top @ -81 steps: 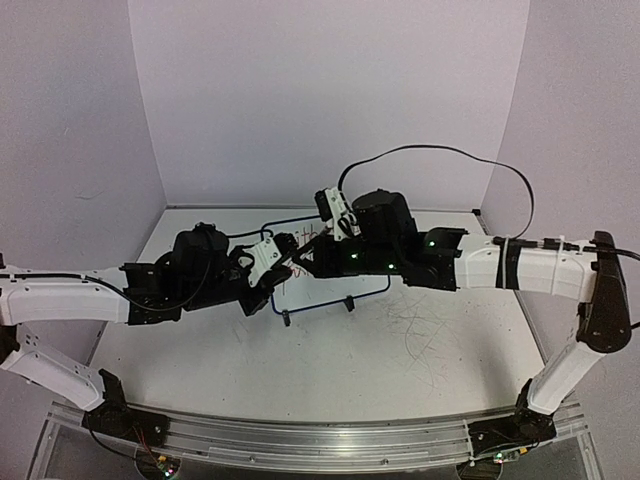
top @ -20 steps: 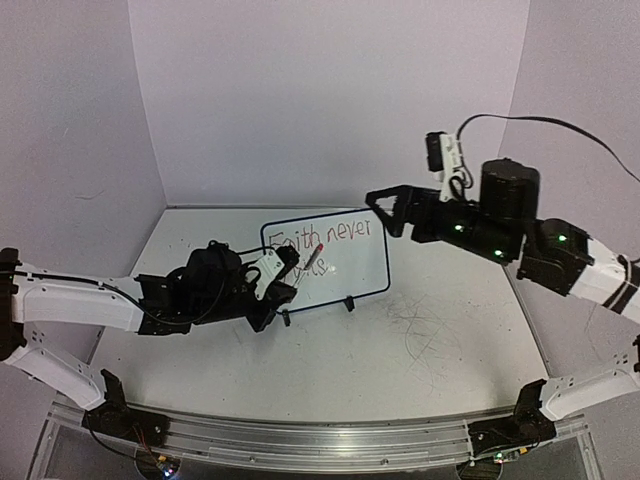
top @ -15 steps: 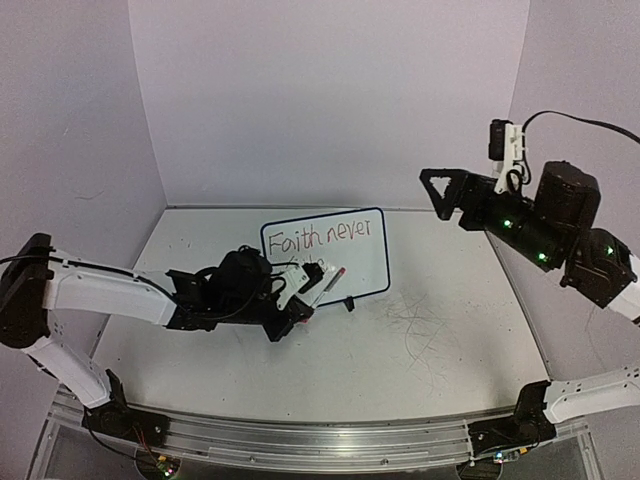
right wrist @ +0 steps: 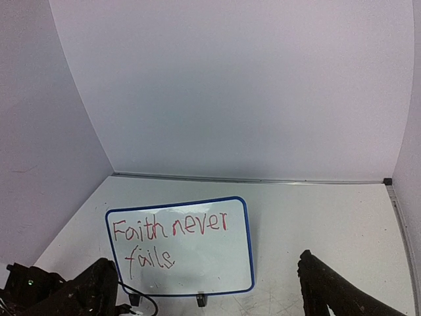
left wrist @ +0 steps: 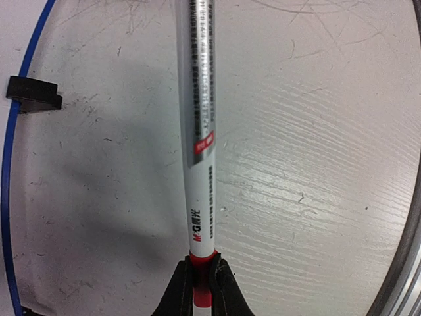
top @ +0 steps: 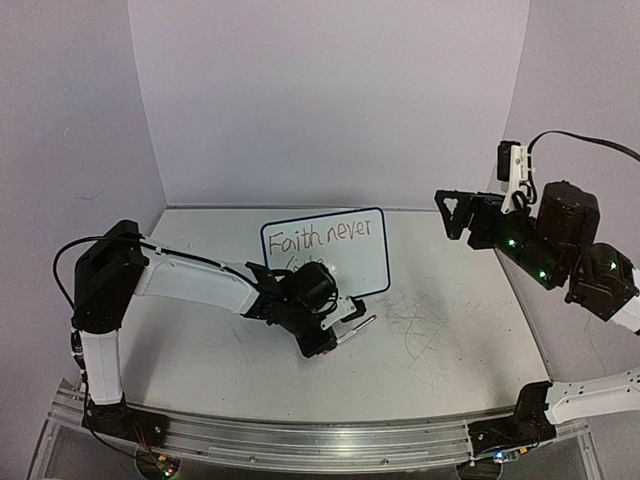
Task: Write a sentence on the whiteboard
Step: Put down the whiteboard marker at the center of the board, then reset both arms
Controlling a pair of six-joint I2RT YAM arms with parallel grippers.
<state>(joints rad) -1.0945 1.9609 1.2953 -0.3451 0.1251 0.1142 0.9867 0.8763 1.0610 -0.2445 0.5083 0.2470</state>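
Note:
The whiteboard (top: 350, 262) (right wrist: 217, 263) stands on its black feet at the table's middle back. The sentence (right wrist: 168, 229) in red reads "Faith never fails" on two lines. From above, the sentence (top: 327, 237) has its lower line partly hidden by my left arm. My left gripper (top: 338, 333) (left wrist: 200, 266) is shut on the red end of a white marker (top: 358, 326) (left wrist: 196, 131), low over the table just in front of the board's right foot. My right gripper (top: 452, 212) (right wrist: 204, 260) hangs open and empty high at the right, facing the board.
The white table (top: 450, 340) carries faint scribble marks (top: 415, 325) right of the marker. Lilac walls close the back and both sides. A black cable (top: 590, 145) loops above my right arm. The board's blue frame (left wrist: 8, 197) and one black foot (left wrist: 31, 96) show beside the marker.
My right gripper has pulled up and back to the right and opened wide. My left gripper has carried the marker off the board, down and right over the table.

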